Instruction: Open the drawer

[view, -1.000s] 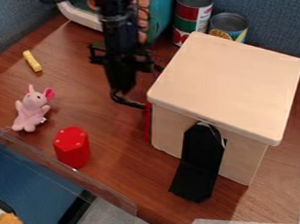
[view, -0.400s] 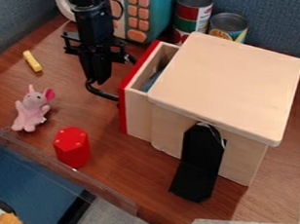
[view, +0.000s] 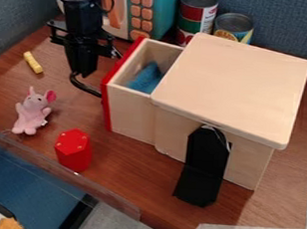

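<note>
One open drawer (view: 131, 110), blue cloth (view: 146, 78) inside, wooden box (view: 231, 87) around it

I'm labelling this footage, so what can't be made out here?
All in the camera view:
- Blue item in the drawer: right end, hidden by the box top.
- Shorter can: base, behind the box top.
- Robot arm: upper part, cut off by the top edge.

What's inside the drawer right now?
A blue cloth-like item lies in the open part of the drawer. The wooden box's top covers the rest, so I can't tell what's there.
</note>
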Available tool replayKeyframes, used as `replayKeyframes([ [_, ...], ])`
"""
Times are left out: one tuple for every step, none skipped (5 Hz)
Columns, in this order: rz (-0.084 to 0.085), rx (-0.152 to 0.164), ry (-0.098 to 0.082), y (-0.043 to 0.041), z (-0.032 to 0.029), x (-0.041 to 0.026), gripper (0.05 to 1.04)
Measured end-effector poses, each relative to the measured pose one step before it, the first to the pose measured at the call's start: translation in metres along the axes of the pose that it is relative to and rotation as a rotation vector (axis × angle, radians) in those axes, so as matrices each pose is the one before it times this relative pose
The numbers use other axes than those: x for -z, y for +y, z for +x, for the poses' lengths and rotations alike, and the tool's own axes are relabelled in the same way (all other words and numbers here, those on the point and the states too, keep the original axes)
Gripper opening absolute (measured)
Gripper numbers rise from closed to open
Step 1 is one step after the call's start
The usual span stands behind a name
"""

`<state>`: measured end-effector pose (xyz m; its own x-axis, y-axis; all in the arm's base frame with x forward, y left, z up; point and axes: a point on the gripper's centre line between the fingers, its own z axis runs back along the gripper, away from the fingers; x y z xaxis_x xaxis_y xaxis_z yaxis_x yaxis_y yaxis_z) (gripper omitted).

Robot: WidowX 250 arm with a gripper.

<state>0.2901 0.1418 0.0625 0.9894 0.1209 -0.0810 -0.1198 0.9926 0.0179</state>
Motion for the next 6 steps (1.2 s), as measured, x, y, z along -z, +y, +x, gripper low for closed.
replayKeyframes([
  [0.0138, 0.0154, 0.0051, 0.00709, -0.0011, -0.00263, 0.127],
  [0.0088, 0.01, 0.0191, 0.003, 0.00142, -0.00012, 0.127],
  [-0.0067, 0.019, 0.0224, 0.00238, 0.00169, 0.0027, 0.128],
  [0.0024, 0.012, 0.0059, 0.00146, 0.00024, -0.00058, 0.128],
  [-0.0005, 0.0128, 0.0165, 0.00316, 0.00304, 0.00287, 0.127],
  [-0.003, -0.0022, 0.0011, 0.00204, -0.00137, -0.00064, 0.127],
])
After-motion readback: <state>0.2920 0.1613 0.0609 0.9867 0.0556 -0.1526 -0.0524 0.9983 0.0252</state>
